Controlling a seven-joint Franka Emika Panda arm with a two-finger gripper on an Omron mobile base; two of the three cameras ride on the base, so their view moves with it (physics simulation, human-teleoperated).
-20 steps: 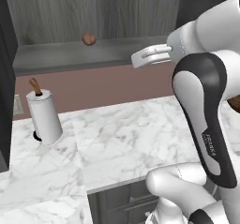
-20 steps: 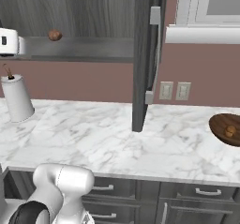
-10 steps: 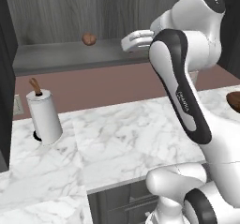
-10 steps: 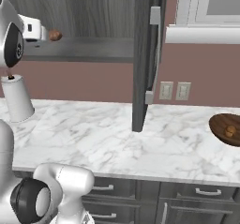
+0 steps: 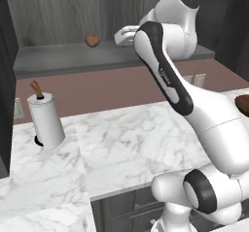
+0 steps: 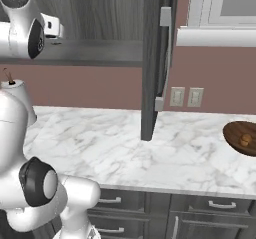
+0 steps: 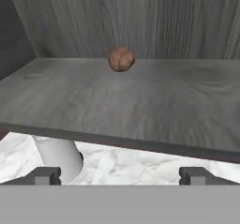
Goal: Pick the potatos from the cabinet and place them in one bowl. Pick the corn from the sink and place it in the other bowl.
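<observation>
A round reddish-brown potato (image 5: 92,41) rests on the grey shelf of the open cabinet (image 5: 58,58), near its back wall. My gripper (image 5: 118,37) hovers at shelf height just right of the potato, a short gap away, and points at it. In the hand view the potato (image 7: 121,59) sits straight ahead beyond the shelf's front edge, and my gripper (image 7: 119,176) is open with nothing between its fingertips (image 7: 44,175). At the counter's right end sits the dark brown wooden bowl (image 6: 235,133), with an orange-brown potato (image 6: 245,140) inside it.
A paper towel roll (image 5: 44,122) stands on the marble counter (image 5: 136,134) below the shelf's left part. The cabinet's dark door (image 6: 155,58) hangs open over the counter's middle. Two wall outlets (image 6: 185,97) are on the pink backsplash. Grey drawers (image 6: 150,215) run under the counter.
The arm has swung left and up to the cabinet shelf, bringing the hand close beside the potato. The gripper has stayed open.
</observation>
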